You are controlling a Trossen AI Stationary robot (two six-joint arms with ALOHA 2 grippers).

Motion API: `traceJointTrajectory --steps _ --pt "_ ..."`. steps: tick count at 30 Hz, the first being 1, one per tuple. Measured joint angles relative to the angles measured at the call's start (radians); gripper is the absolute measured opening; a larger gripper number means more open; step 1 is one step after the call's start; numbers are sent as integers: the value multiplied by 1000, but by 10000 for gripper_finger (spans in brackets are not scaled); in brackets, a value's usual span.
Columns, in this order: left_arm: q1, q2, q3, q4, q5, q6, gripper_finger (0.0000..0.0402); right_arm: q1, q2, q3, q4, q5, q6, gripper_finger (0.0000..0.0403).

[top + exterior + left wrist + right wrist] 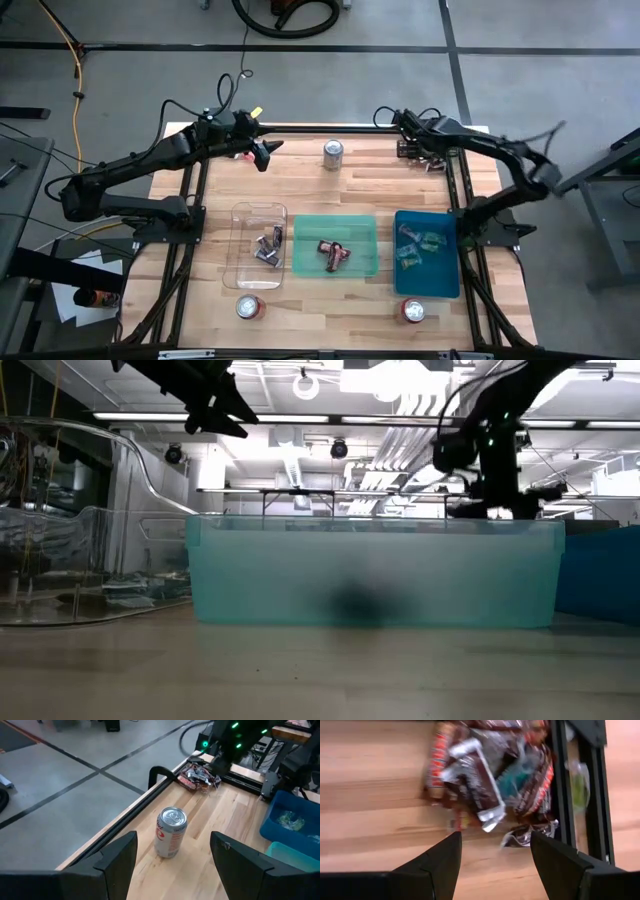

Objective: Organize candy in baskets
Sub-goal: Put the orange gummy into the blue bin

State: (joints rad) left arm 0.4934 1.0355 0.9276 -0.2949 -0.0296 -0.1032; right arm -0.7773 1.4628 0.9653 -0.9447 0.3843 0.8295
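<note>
Seen from above, the pale wooden plank surface (340, 190) carries three shallow rectangular plastic baskets in a row toward six o'clock. The clear basket (243, 215) sits at seven o'clock and holds a few dark and silver wrapped sweets (268, 246). The translucent green basket (362, 240) lies at six o'clock, its frosted wall filling the low view, with maroon-brown sweets (334, 254) near its middle. The solid teal-blue basket (440, 280) sits at four o'clock and holds light green and pale blue sweets (414, 247).

A loose heap of crinkled candy (492, 775), in maroon, orange, silver and teal foil wrappers, lies at one o'clock against the black metal frame (580, 795). The right gripper (495, 851) hangs directly over this heap, its jaws spread wide with nothing between them.

The left gripper (172, 865) is raised at eleven o'clock, its jaws also wide and empty, facing a round silver and red drink can (170, 832) that stands upright at twelve o'clock. Two more cans (250, 307) stand near the front edge.
</note>
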Motion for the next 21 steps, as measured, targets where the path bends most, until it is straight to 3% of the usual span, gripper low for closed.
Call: traceJointTrajectory --steps 7,21 --pt "0 0 0 -2 0 -43 239 -16 118 0 16 -54 4 231" --pt "0 0 0 -60 0 -43 239 -30 110 -7 92 -44 159 231"
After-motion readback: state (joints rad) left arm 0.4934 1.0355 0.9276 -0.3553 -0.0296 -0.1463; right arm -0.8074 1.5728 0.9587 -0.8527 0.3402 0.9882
